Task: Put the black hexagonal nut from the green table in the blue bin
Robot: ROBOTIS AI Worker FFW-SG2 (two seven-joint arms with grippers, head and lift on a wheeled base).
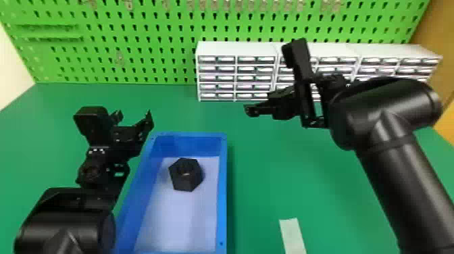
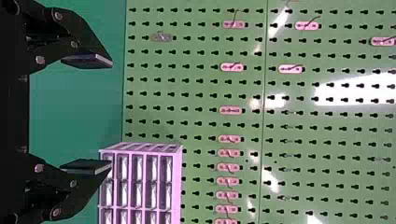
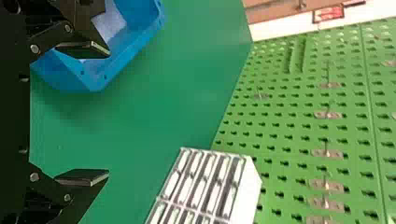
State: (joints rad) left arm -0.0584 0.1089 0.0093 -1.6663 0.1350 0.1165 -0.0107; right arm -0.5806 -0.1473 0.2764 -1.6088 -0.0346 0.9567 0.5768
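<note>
Black hexagonal nut (image 1: 186, 179) sits inside the blue bin (image 1: 222, 189), on its pale floor, and we see it nearer the far wall than the near one, with a side wall to either side of it and its hole facing upward. Our left hand (image 1: 133, 118) is at the far left corner of the bin; how high it is above the bench (image 1: 260, 189) we cannot tell. In the left wrist view we find its two flat fingers (image 2: 88, 61) spread wide, empty between them. Our right hand (image 1: 251, 110) is well apart from the nut, to the right of the bin and beyond its far end, with its arm coming in from the near right. In the right wrist view its fingers also stand wide apart, with no hold on anything. At the far right we have white drawer cabinets (image 1: 236, 49) on the green bench, in front of the green pegboard (image 1: 135, 40). A pale strip (image 1: 292, 234) lies on the bench at the near side, to the right of the bin.
</note>
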